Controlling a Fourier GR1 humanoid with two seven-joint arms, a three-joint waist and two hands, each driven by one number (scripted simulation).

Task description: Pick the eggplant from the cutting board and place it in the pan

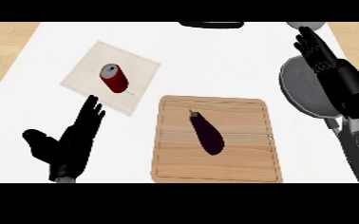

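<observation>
At frame centre, eggplant (206,133) lies on cutting board (216,140); right hand (319,57), open and empty, overhangs pan (303,88); smooth tapered skin may slip when gripped.

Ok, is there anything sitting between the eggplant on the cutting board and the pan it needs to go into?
No object lies on the counter between them. The eggplant lies on the cutting board, and the pan sits to its right. The right hand and forearm hang over the pan, covering part of it.
</observation>
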